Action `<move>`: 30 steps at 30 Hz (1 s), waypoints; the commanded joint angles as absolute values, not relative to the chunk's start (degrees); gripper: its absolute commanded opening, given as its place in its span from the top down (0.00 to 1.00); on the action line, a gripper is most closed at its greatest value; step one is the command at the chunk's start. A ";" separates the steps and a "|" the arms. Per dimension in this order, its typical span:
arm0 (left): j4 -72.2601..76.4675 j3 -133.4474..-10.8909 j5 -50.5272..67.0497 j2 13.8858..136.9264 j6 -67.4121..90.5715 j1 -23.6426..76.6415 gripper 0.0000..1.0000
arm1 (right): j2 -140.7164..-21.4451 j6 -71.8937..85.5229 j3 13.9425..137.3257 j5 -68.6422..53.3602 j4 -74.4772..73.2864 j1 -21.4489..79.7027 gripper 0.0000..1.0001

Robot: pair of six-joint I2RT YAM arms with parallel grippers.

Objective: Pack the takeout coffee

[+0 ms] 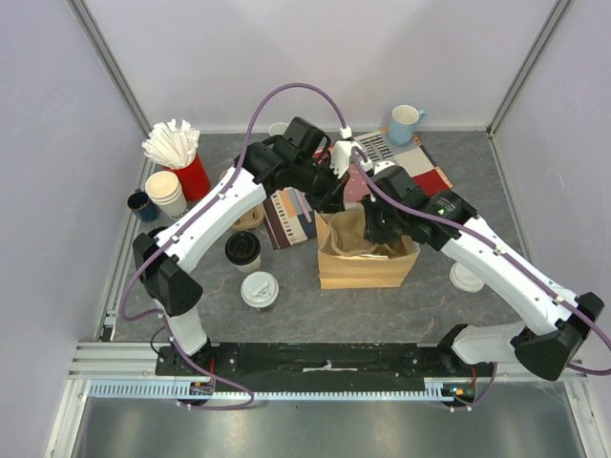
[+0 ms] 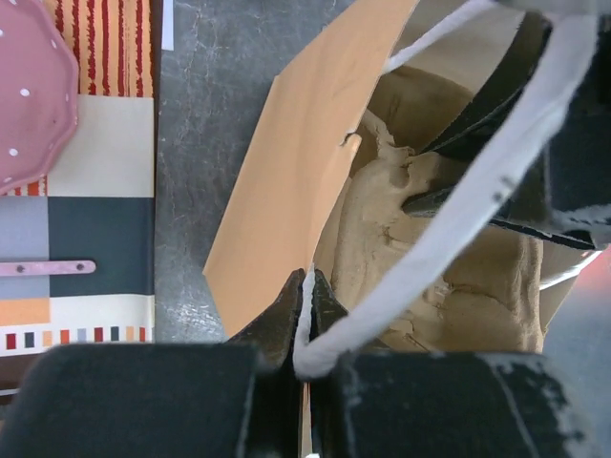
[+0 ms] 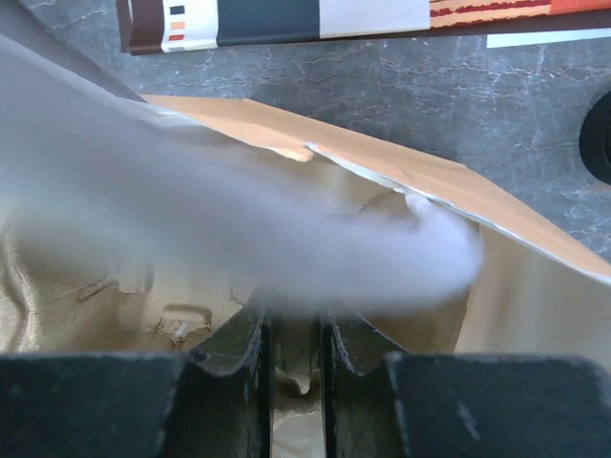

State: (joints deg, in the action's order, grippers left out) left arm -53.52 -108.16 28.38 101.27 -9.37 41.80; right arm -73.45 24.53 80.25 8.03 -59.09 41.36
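White-lidded cup [image 1: 259,290], well apart from left claw [image 2: 305,284]

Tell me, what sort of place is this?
Probably a robotics test bench dressed as a coffee counter: bare panel walls box in the table, with lidded takeout cups, a paper bag and a red tub of white sticks.

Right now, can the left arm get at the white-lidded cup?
Probably not yet. The left end effector is shut on the white handle of the paper bag, so it must let go first. The white-lidded cup itself stands in the open near that arm's base, with nothing over it.
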 commanded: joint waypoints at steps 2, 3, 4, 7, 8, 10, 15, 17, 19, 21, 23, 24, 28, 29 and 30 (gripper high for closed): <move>-55.46 -110.83 32.96 101.69 -5.89 41.57 0.98 | -73.83 24.96 80.60 19.06 -56.08 42.89 1.00; -55.81 -111.18 33.05 101.78 -5.80 41.49 0.98 | -73.83 24.87 79.29 20.64 -55.73 42.89 1.00; -56.59 -112.05 32.70 101.86 -5.80 41.48 0.98 | -74.00 25.05 78.93 21.35 -55.90 42.89 1.00; -58.53 -113.64 31.56 102.13 -6.33 41.22 0.98 | -74.00 26.10 77.52 25.29 -58.08 42.89 1.00; -58.80 -113.90 31.47 102.22 -6.15 41.05 0.98 | -74.18 26.54 77.26 26.97 -59.05 42.89 1.00; -59.41 -114.87 31.38 102.65 -5.71 40.87 0.98 | -74.44 27.59 76.82 30.56 -61.16 42.89 1.00; -60.82 -115.23 34.01 103.18 -3.08 40.96 0.98 | -76.02 25.93 77.51 29.27 -59.95 43.50 1.00; -61.26 -115.22 34.80 102.92 -2.64 40.96 0.98 | -76.29 22.26 78.31 29.18 -58.36 44.38 1.00; -62.40 -116.10 33.93 102.57 -3.34 40.96 0.98 | -75.77 19.00 79.71 29.18 -58.10 44.47 1.00; -63.62 -116.80 32.35 101.52 -5.35 40.96 0.98 | -74.54 14.08 80.76 27.78 -58.36 44.38 1.00; -64.42 -117.51 30.77 100.64 -7.11 40.87 0.98 | -72.17 12.22 81.03 26.98 -59.67 44.03 1.00; -65.38 -117.68 30.76 100.29 -7.38 40.87 0.98 | -71.55 11.52 80.86 27.24 -60.11 43.77 1.00; -66.62 -116.46 33.65 98.88 -7.03 41.04 0.98 | -69.70 10.11 78.84 27.51 -61.96 42.89 1.00; -66.62 -115.76 34.18 98.27 -6.77 41.13 0.98 | -69.70 9.41 78.49 27.51 -62.05 42.80 1.00; -66.53 -115.06 34.71 97.39 -6.68 41.05 0.98 | -69.52 8.80 77.88 27.60 -62.14 42.72 1.00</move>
State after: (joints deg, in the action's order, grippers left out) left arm -63.55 -114.80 30.46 103.11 -6.48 40.88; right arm -70.61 14.13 79.20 24.03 -57.74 43.81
